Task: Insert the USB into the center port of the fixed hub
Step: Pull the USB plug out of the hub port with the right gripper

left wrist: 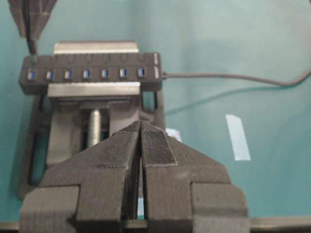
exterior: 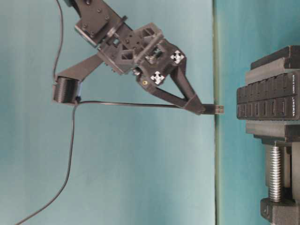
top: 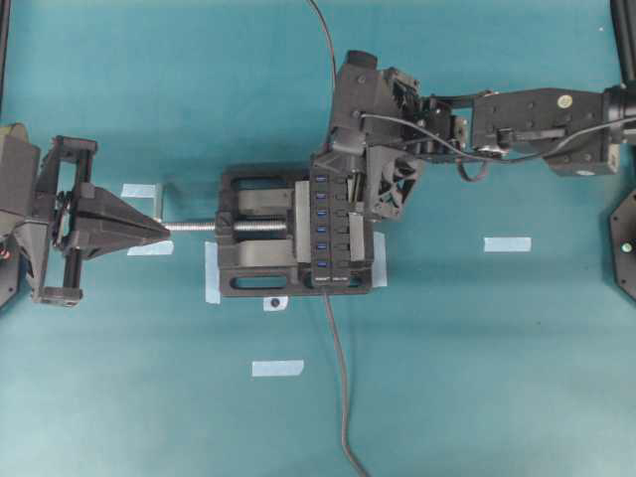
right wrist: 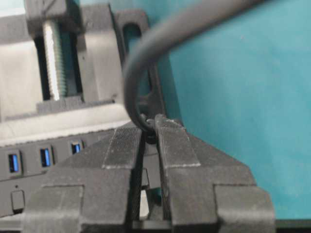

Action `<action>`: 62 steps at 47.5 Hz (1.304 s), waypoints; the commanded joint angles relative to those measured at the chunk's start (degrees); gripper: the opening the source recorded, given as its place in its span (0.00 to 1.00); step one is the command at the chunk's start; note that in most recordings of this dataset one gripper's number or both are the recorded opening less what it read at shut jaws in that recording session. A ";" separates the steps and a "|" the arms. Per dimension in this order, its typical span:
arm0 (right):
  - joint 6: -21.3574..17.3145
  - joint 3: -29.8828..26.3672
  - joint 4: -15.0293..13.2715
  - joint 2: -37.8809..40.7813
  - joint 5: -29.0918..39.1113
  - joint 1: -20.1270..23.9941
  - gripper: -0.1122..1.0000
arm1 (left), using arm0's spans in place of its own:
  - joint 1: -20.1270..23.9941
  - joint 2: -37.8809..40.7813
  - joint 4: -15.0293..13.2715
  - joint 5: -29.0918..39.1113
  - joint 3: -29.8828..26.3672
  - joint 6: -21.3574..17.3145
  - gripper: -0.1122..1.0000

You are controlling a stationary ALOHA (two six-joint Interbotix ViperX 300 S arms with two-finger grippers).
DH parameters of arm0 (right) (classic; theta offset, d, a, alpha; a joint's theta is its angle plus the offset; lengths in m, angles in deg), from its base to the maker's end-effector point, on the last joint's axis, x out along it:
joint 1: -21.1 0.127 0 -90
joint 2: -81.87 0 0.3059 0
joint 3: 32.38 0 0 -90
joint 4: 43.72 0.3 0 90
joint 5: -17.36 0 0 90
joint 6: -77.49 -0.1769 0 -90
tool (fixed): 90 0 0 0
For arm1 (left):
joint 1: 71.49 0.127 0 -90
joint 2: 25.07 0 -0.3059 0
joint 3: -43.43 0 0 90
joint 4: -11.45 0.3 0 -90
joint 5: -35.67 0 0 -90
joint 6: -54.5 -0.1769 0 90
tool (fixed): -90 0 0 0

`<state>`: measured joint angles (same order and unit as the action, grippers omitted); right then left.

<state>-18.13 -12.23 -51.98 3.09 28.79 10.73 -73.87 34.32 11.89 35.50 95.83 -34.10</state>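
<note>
The fixed hub (top: 323,231) is a black bar with a row of blue sockets, clamped in a vise. My right gripper (exterior: 201,108) is shut on the USB (exterior: 214,109), whose metal tip points at the hub (exterior: 269,101) across a short gap. In the left wrist view the USB (left wrist: 33,46) hangs over the leftmost socket, well left of the center port (left wrist: 86,74). In the right wrist view the USB's cable (right wrist: 141,73) loops up out of the right gripper (right wrist: 150,128). My left gripper (top: 164,231) is shut and empty, left of the vise.
The black vise (top: 253,243) has a silver screw (top: 194,227) pointing at the left gripper. The hub's own lead (top: 338,378) runs to the near edge. Tape strips (top: 507,243) lie on the teal table (top: 477,378).
</note>
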 commanded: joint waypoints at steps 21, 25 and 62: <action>-0.26 -6.06 0.09 -4.04 5.80 2.46 0.18 | -0.09 -0.09 0.00 -0.62 -1.32 0.09 0.10; -0.26 -6.77 0.09 -4.04 7.65 2.99 0.18 | -0.09 -0.09 0.09 -0.62 -1.32 0.09 0.10; -0.62 -6.68 0.18 -3.78 8.96 4.66 0.18 | -0.09 -0.09 0.00 -0.53 -1.23 0.09 0.10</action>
<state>-18.13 -17.85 -51.89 0.81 38.02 14.95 -73.87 34.32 11.89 35.50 95.83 -34.01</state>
